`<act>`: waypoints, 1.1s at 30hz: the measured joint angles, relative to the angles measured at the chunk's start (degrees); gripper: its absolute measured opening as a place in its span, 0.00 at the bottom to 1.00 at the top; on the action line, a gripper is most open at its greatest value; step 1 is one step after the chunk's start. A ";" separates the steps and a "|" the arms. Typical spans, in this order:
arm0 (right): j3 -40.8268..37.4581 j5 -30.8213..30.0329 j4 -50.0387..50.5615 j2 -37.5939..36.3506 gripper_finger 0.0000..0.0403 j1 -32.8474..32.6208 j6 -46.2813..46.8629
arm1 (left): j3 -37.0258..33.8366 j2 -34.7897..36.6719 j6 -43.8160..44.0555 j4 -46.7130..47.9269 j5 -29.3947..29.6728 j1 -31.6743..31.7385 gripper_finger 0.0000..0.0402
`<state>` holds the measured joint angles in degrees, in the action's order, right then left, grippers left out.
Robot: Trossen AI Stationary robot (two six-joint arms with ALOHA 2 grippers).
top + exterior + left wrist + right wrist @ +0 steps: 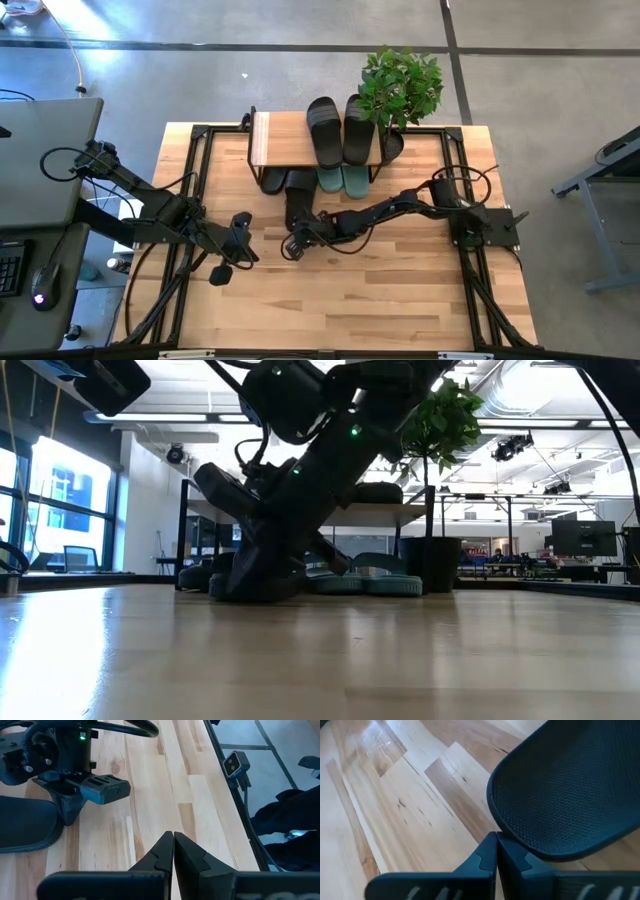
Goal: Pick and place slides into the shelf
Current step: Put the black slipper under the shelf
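Right hand: the right hand (293,246) sits low over the wooden tabletop (400,300), fingers pressed together with nothing between them, its tips at the rounded heel edge of a black rubber slide (570,795) lying flat in front of the shelf.
Contact: in the right wrist view the closed fingertips (487,852) meet the slide's rim; whether they touch it or are just beside it, I cannot tell.
Left hand: the left hand (173,851) waits over bare tabletop to the left of the loose slide, fingers also pressed together, empty.
Loose slide: the black slide (298,205) lies on the tabletop just in front of the shelf, heel toward the right hand.
Shelf: the low rack with a light plank top and thin black legs (275,140) carries one black pair (340,128) on top; a sage-green pair (343,180) and another black slide (273,181) sit under it.
Neighbour: a green potted plant (402,88) stands at the shelf's right end.
Risk, grip: shut fingers cannot take the slide; descending without spreading would likely shove it.
Risk, push: a shove toward the shelf could knock the black slide beneath it askew.
Risk, arms: both hands are near each other, so a wide swing could bring them together.
Risk, plant: lifting to the plank's right side could brush the leaves.
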<state>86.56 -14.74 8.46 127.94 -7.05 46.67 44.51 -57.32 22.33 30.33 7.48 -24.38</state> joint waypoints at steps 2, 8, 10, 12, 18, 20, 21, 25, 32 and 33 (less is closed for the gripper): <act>0.00 -0.02 0.37 0.00 0.00 0.22 1.65 | -0.01 0.00 -0.03 0.02 0.53 -0.01 0.01; 0.01 -1.33 0.36 -0.02 0.00 0.52 4.06 | -0.01 0.00 -0.03 -0.15 1.16 -0.02 0.01; 0.01 -1.59 -0.23 -0.02 0.00 0.93 4.20 | 0.00 0.00 -0.09 -0.15 1.81 -0.01 0.01; 0.01 -1.28 -0.81 -0.02 0.00 1.28 4.33 | 0.00 0.00 -0.13 -0.19 2.83 -0.01 0.01; -0.01 -0.97 -2.92 0.02 0.00 1.65 3.93 | 0.00 0.00 0.21 -0.26 3.22 -0.02 0.01; -0.01 -1.27 -3.04 0.02 0.00 1.66 4.62 | 0.00 0.00 0.39 -0.26 3.22 -0.02 0.01; -0.01 -1.05 -3.05 0.02 0.00 1.74 4.89 | -0.01 0.00 0.40 -0.25 3.26 0.00 0.01; -0.01 -0.80 -3.03 0.02 0.00 1.84 4.81 | 0.00 -0.76 0.39 0.10 3.91 -0.02 0.01; -0.03 -0.50 -3.02 0.02 0.00 1.85 3.86 | 0.00 -4.62 0.86 5.36 14.83 0.04 0.01; -0.03 -0.46 -3.04 0.02 0.00 1.84 3.41 | -0.01 -5.23 0.78 6.24 16.01 0.05 0.01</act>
<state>86.52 -15.20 5.42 127.96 -5.21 50.07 44.50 -62.55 23.11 36.57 23.49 -24.34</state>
